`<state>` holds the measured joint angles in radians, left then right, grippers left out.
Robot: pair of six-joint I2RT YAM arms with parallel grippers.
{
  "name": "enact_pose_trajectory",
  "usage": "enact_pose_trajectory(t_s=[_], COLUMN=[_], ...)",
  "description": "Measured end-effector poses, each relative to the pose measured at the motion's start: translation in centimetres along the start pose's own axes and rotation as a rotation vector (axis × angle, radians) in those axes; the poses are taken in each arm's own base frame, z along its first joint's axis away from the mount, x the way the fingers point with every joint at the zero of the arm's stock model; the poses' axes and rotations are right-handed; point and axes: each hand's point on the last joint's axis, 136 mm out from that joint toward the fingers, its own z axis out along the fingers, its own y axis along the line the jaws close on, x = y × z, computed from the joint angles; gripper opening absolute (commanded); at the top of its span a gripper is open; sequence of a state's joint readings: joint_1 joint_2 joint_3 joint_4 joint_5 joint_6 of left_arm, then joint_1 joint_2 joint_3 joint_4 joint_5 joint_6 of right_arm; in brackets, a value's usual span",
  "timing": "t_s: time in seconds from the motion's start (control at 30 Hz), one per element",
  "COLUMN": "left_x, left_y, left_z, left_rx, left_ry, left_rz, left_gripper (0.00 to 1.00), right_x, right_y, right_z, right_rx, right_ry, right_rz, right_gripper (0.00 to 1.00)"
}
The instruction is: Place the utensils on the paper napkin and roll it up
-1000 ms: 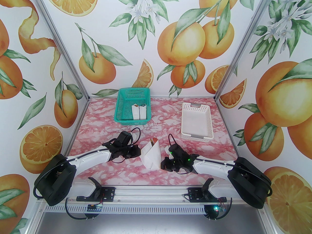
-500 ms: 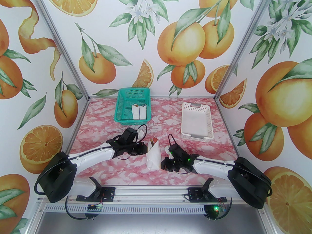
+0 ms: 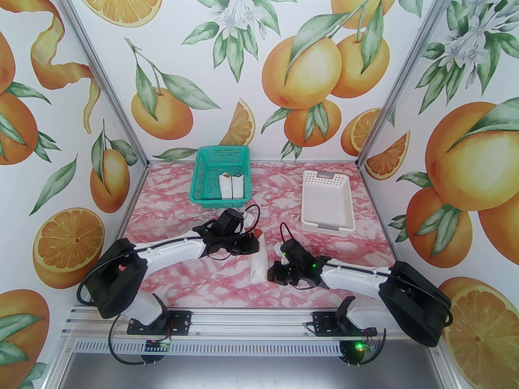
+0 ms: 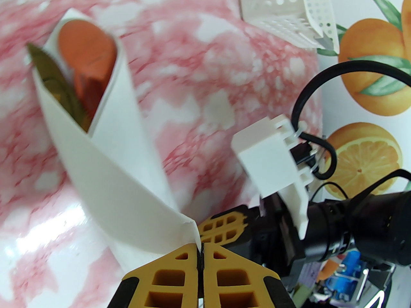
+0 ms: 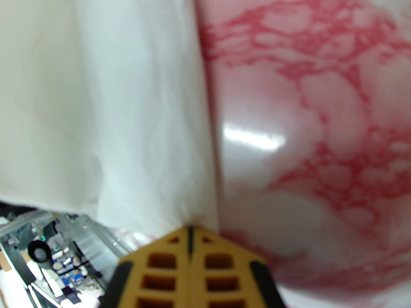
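Paper napkin (image 3: 259,266) lies lengthwise near-to-far; utensils (image 4: 86,56) poke out far end.

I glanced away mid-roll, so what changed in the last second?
The left gripper, shut on an edge of the paper napkin, swept right, folding the left flap over the utensils and narrowing the bundle. The right gripper stayed shut at the napkin's near right side; the green basket and white basket did not move.

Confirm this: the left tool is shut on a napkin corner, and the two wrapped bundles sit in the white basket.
Wrong basket: the top external view shows the two wrapped bundles in the green basket, not the white basket. The left tool is indeed shut on a napkin corner.
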<state>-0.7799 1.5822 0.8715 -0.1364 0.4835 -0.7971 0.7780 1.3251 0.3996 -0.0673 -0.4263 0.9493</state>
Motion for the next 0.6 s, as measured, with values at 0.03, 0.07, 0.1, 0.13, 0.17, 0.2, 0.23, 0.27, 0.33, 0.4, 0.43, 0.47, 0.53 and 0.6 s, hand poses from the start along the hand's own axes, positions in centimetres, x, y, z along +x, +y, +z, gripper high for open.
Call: enact_pose_trajectory(t_s=[0.03,0.07,0.1,0.13,0.17,0.2,0.23,0.27,0.33,0.4,0.43,0.47,0.53,0.6], left_x=[-0.1,-0.2,-0.3,-0.4,-0.5,-0.6,-0.6,-0.6,-0.6,-0.9,-1.0,-1.1,-1.4,-1.6], left_y=[-0.1,-0.2,-0.3,-0.3,-0.3,-0.2,-0.2,-0.2,-0.2,-0.3,-0.4,-0.5,-0.8,-1.0], left_z=[0.3,0.5,0.8,1.0,1.3,1.5,1.7,1.9,2.3,2.7,2.9,3.1,3.3,3.4], left_rx=[0.002,0.003,0.003,0.003,0.001,-0.001,-0.002,-0.003,-0.003,-0.002,0.0,0.003,0.008,0.013], left_ry=[0.004,0.007,0.011,0.013,0.018,0.019,0.023,0.026,0.033,0.037,0.038,0.039,0.037,0.036], left_rz=[0.001,0.003,0.003,0.005,0.005,0.005,0.006,0.009,0.011,0.012,0.015,0.018,0.025,0.028], left_gripper=[0.08,0.08,0.08,0.08,0.08,0.08,0.07,0.07,0.07,0.07,0.07,0.07,0.07,0.07], right_x=[0.0,0.0,0.0,0.0,0.0,0.0,0.0,0.0,0.0,0.0,0.0,0.0,0.0,0.0], right_y=[0.0,0.0,0.0,0.0,0.0,0.0,0.0,0.0,0.0,0.0,0.0,0.0,0.0,0.0], right_z=[0.0,0.0,0.0,0.0,0.0,0.0,0.0,0.0,0.0,0.0,0.0,0.0,0.0,0.0], right_rx=[0.0,0.0,0.0,0.0,0.0,0.0,0.0,0.0,0.0,0.0,0.0,0.0,0.0,0.0], right_ry=[0.0,0.0,0.0,0.0,0.0,0.0,0.0,0.0,0.0,0.0,0.0,0.0,0.0,0.0], right_rz=[0.0,0.0,0.0,0.0,0.0,0.0,0.0,0.0,0.0,0.0,0.0,0.0,0.0,0.0], right_gripper=[0.0,0.0,0.0,0.0,0.0,0.0,0.0,0.0,0.0,0.0,0.0,0.0,0.0,0.0])
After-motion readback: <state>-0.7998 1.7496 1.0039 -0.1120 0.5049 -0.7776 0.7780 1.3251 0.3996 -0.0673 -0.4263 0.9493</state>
